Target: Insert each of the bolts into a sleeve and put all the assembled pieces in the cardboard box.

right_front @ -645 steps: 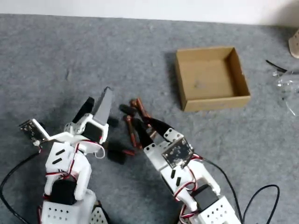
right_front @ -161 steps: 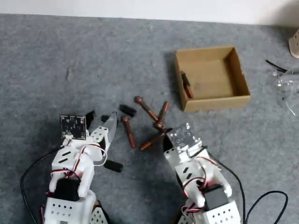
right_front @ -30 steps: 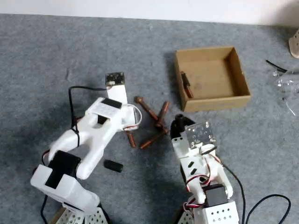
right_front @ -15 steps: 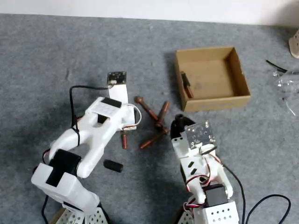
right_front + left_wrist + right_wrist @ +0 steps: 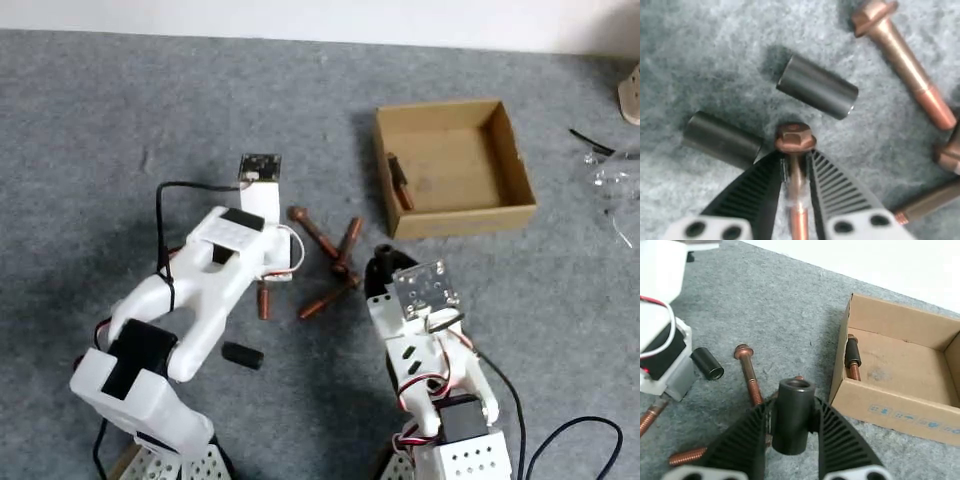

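Overhead, the cardboard box [image 5: 460, 220] holds one assembled piece [image 5: 399, 182], and loose bolts [image 5: 326, 299] lie crossed between the arms, crowding any approach. Closer in, the left gripper [image 5: 796, 161] is pinched tight on a copper bolt [image 5: 794, 138] just under its hex head — stiff, smooth metal, likely slippery — with two dark sleeves [image 5: 817, 93] just beside it. Opposite, the right gripper [image 5: 793, 416] clamps a rigid black sleeve [image 5: 795, 395] upright, bore up, near the box.

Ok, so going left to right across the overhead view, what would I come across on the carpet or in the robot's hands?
Loose black sleeve → bolt held in the left hand → three loose bolts → right hand gripping a sleeve → cardboard box.
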Robot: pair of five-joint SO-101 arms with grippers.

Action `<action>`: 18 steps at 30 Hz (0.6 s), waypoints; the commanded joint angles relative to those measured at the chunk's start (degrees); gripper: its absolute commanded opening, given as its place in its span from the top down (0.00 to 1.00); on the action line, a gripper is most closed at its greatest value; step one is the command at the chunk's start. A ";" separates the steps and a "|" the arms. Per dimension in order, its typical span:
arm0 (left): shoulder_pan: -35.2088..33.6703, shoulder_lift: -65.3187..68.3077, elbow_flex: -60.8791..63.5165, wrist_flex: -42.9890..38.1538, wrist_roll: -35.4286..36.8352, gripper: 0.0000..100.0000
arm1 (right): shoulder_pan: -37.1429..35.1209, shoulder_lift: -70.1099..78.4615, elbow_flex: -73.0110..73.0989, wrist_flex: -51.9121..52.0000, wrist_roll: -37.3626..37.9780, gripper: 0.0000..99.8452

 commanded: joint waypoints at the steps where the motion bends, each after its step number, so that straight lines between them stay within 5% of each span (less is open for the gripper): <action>1: 0.75 -2.59 -0.04 1.32 -0.44 0.99 | 0.84 -1.27 5.23 -2.42 0.70 1.00; 18: 0.31 -44.97 24.92 0.88 -0.53 0.99 | 0.66 -1.27 5.23 -2.42 0.70 1.00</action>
